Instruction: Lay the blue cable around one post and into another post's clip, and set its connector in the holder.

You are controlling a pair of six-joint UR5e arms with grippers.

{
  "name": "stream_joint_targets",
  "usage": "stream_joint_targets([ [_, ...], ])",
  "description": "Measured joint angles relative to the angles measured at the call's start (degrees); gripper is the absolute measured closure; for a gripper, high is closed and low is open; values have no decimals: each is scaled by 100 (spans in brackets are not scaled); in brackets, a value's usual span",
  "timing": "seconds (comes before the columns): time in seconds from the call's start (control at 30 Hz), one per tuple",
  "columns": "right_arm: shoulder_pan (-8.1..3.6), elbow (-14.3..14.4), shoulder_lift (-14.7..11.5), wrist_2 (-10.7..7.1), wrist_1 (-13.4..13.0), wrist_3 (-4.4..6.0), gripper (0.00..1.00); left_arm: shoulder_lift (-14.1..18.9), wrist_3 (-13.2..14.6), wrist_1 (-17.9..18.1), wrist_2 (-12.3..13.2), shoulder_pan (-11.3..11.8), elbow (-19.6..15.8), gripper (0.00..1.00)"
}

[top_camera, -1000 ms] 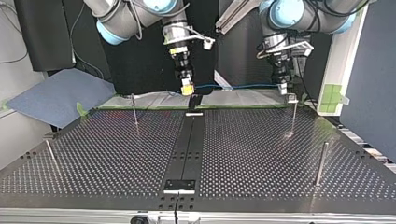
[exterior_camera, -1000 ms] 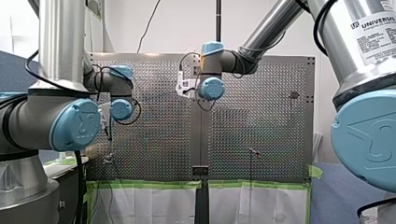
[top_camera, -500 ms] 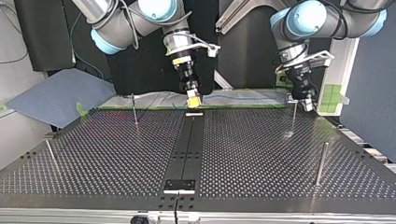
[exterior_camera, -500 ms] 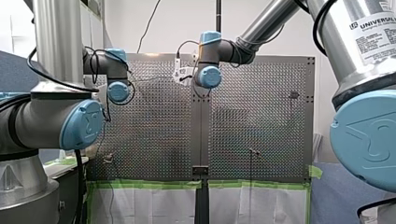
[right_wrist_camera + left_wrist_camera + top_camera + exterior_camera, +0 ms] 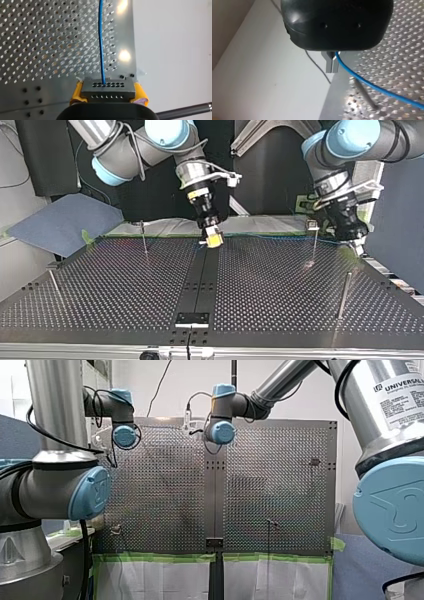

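In the right wrist view my right gripper point(image 5: 108, 93) has its yellow pads point(image 5: 77, 93) shut on a grey connector point(image 5: 108, 86) with rows of holes. The blue cable point(image 5: 101, 40) leaves the connector straight ahead over the perforated table. In the top view that gripper point(image 5: 214, 240) hangs low over the table's far edge, near the middle. My left gripper point(image 5: 332, 69) has its metal fingers shut on the blue cable point(image 5: 374, 87). In the top view it point(image 5: 356, 247) is at the far right, just past a thin post with a clip point(image 5: 313, 242). The cable point(image 5: 280, 238) runs between the two grippers.
More thin posts stand at the top view's far left point(image 5: 144, 239), near left point(image 5: 55, 287) and near right point(image 5: 343, 295). A black strip point(image 5: 200, 280) runs down the table's middle to a black holder block point(image 5: 191, 318) at the near edge. Green tape lines the far edge.
Both arms have swung out over the table toward the top view's camera. My left gripper went to that view's right, past the clipped post, and the cable now stretches over the table's far edge.
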Motion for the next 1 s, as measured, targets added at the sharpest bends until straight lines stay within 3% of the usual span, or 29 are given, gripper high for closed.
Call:
stream_joint_targets([
  [0.4,23,-369,156,-195,97,36,100,-221,-113,-586,234,232,589,100],
  [0.63,27,-700,303,-251,218,45,100,-268,-336,-906,377,400,918,100],
  [1.0,35,-959,377,-320,283,54,100,-421,-522,-1003,617,636,1462,100],
])
